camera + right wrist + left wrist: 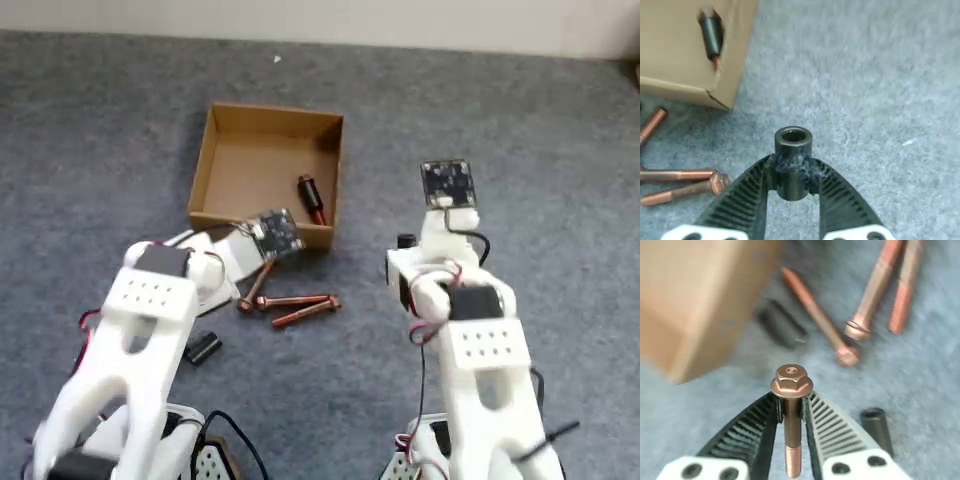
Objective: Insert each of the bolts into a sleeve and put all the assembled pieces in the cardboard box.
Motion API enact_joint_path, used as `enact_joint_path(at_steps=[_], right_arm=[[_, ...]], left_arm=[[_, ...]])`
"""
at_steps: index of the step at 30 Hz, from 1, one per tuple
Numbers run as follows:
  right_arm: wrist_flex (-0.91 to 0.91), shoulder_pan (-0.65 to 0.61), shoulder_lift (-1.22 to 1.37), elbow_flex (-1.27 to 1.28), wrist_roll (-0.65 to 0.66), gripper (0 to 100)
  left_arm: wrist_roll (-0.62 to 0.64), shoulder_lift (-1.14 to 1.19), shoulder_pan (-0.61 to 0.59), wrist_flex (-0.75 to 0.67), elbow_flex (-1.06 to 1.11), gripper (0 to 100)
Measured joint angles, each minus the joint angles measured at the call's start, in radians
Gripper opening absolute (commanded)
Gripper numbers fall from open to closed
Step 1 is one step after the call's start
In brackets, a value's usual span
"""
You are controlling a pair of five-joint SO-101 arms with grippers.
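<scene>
Gripper (791, 401) with bolt (792, 382); assembly (312, 198) in box (250, 165)

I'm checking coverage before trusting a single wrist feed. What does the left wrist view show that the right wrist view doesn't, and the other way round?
Left wrist view adds: the left gripper shut on a bolt, plus two loose sleeves on the carpet.
Right wrist view adds: the right gripper shut on a sleeve, plus an assembled piece inside the cardboard box.
Both: the box's outer wall and loose bolts lying on the carpet.
</scene>
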Motion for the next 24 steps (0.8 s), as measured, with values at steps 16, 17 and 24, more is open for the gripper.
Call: enact_joint_path(at_steps=[16, 17, 24], right_arm=[[-0.066, -0.173, -0.442, 0.218, 0.000, 0.5], [-0.081, -0.180, -0.471, 0.236, 0.000, 0.5], [-0.152, -0.250, -0.684, 0.376, 0.000, 0.5]], left_arm=[[0.497, -0.465, 0.000, -0.126, 0.000, 1], [0.535, -0.466, 0.000, -0.150, 0.000, 1], [0.802, -0.476, 0.000, -0.261, 0.000, 1]])
